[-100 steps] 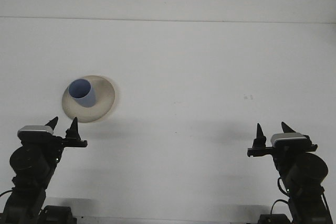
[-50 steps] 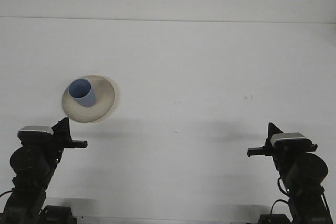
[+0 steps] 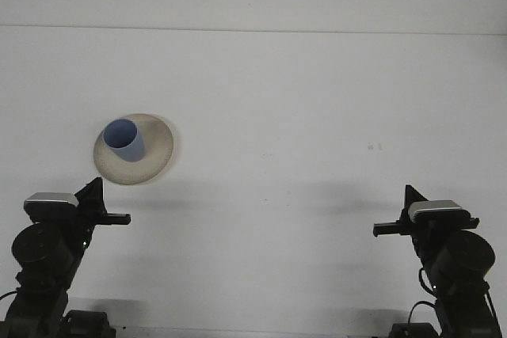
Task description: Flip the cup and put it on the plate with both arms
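Note:
A blue cup stands upright, mouth up, on a beige plate at the left of the white table. My left gripper sits low at the front left, just below the plate, with its fingers closed together and nothing in them. My right gripper rests at the front right, far from the cup, also shut and empty.
The white table stretches back to a pale wall. A small dark mark lies on the table right of centre.
Both grippers went from open to shut a second ago. Since half a second ago the left arm has shifted very slightly left. Cup and plate have not moved.

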Available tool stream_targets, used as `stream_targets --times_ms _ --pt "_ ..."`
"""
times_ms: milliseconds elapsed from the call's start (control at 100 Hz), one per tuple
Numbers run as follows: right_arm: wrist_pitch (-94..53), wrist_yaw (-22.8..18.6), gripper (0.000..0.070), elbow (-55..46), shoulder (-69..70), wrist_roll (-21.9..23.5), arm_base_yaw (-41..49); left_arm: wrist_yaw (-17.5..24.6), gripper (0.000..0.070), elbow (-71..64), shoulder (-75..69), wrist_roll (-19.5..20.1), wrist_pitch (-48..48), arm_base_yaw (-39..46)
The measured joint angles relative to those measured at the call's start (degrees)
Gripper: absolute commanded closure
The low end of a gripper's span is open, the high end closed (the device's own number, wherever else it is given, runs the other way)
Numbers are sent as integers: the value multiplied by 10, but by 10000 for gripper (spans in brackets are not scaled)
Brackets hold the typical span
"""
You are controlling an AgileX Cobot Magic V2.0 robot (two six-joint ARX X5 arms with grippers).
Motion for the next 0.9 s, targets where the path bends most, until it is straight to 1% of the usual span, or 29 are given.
stream_targets --times_ms 270,390,460,580,680,760,900 --pt "0 0 700 0 0 0 0 0 689 0 -8 0 0 0" --pt "0 0 700 0 0 0 0 -31 688 0 -10 1 31 0" --pt "0 0 700 0 0 0 0 -35 688 -6 -16 1 72 0" --pt "0 0 700 0 0 0 0 -34 688 -63 -43 2 169 -12" --pt "0 0 700 0 0 0 0 -34 688 -129 -75 3 228 -26" --pt "0 0 700 0 0 0 0 -34 688 -183 -105 10 254 -35" --pt "0 0 700 0 0 0 0 -34 688 -259 -163 18 267 -40"
